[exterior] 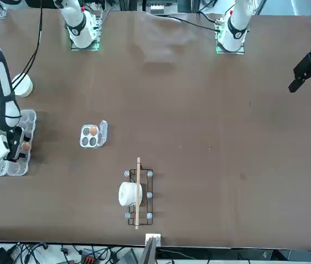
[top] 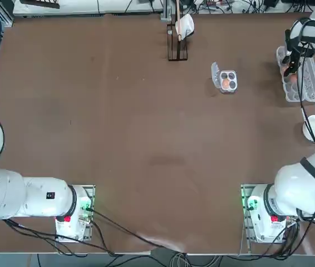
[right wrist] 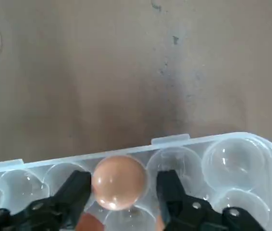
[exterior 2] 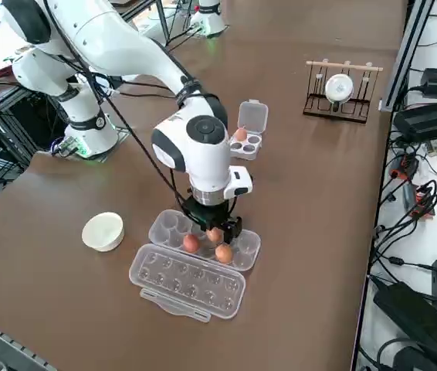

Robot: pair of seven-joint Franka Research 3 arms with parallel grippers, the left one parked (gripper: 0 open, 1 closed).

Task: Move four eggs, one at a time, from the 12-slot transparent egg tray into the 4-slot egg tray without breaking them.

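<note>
My right gripper (right wrist: 124,192) hangs over the 12-slot transparent egg tray (right wrist: 232,159), fingers spread, with one egg (right wrist: 119,182) sitting between the two black pads (right wrist: 78,190). In the wrist view a thin gap shows on the side of the farther pad, so I judge I am straddling this egg rather than squeezing it; the side view cannot settle whether it has left its cup.

Going left to right in the side view: a white round bowl (exterior 2: 103,231) sits well off to one side of me on the brown table (exterior 2: 319,193); then the long tray (exterior 2: 203,239) directly under my fingers, its hinged lid (exterior 2: 188,282) folded flat toward the table edge; two more eggs (exterior 2: 223,253) rest in cups just beside my fingertips. Beyond me lies the 4-slot egg tray (exterior 2: 245,143), lid flap upright, with one egg (exterior 2: 239,134) in it.

So one of four is delivered, this is the second, and two wait.

The eggs are smooth, slightly glossy, brown-orange ovals. Both cartons are thin, glossy clear plastic with rounded cups, likely flexible and light.
</note>
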